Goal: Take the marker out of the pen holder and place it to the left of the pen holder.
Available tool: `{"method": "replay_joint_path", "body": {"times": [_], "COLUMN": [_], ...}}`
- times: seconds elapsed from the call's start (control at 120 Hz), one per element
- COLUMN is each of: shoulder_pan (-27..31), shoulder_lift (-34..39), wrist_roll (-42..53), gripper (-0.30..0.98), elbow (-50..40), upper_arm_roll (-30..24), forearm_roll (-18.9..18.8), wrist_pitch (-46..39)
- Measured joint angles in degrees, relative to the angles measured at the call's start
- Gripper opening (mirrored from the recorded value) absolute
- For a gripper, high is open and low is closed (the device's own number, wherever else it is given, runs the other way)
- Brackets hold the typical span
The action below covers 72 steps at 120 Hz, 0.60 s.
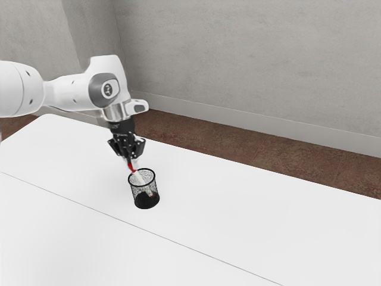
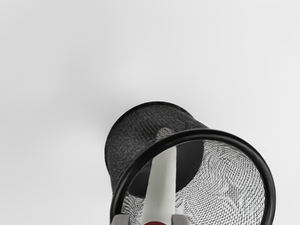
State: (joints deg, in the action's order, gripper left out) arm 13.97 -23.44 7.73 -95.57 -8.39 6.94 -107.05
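The black gripper was closed on the red-ended white marker, which stood tilted inside a black mesh pen holder on a white table.

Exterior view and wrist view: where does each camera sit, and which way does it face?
Exterior view: sits at my arm's side, looking down across the table toward the wall; my arm and gripper show, reaching in from the exterior view's left.
Wrist view: rides on my arm's end, looking down into the pen holder; bits of my gripper show at the lower edge.
Shared: pen holder, marker, table and gripper.
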Motion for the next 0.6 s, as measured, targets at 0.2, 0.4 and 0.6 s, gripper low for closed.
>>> {"method": "replay_joint_path", "body": {"times": [0.2, 0.4, 0.6], "shoulder_pan": [0.0, 0.0, 0.0], "shoulder_lift": [-0.1, 2.9, 11.8], "wrist_roll": [-0.1, -0.3, -0.6], "gripper": [0.0, -0.03, -0.05], "elbow": [0.0, -0.7, -6.8], "upper_arm_roll": [-0.5, -0.4, -0.3], "forearm_roll": [-0.1, -0.3, -0.5], "wrist_pitch": [-0.1, 0.0, 0.2]}}
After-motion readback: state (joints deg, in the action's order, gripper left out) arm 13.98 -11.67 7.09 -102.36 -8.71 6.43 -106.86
